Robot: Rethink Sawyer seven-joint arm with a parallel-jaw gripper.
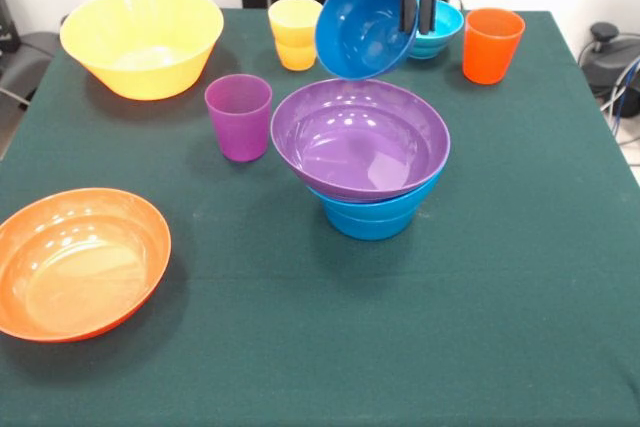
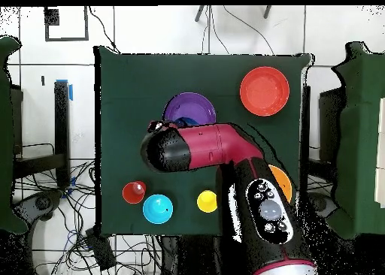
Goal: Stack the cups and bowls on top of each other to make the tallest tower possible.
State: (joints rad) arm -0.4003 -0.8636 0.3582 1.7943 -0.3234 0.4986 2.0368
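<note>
Your claw (image 1: 417,19) is clamped on the rim of a mid-blue bowl (image 1: 362,27), one finger inside and one outside, at the upper centre of the front frame. The bowl hangs steeply tilted, its opening turned toward the camera and its lower edge close above the far rim of the purple bowl (image 1: 360,139).

Risk, in my judgement: released at this tilt, the blue bowl would land on edge, slide off the glossy purple surface and could knock the stack over. A one-sided rim grip also lets the bowl swing during descent.

The tower (image 1: 368,172) stands at centre frame: the wide purple bowl rests on another mid-blue bowl (image 1: 372,215), and it sits off-centre, overhanging to the left. Extra weight on that side could tip it.

Outward on the bench (image 1: 520,297): the purple cup (image 1: 239,115) just left of the tower, the yellow cup (image 1: 295,33) and cyan bowl (image 1: 436,29) behind, the orange cup (image 1: 492,44) upper right, the large yellow bowl (image 1: 142,41) upper left, the orange bowl (image 1: 78,261) lower left.
</note>
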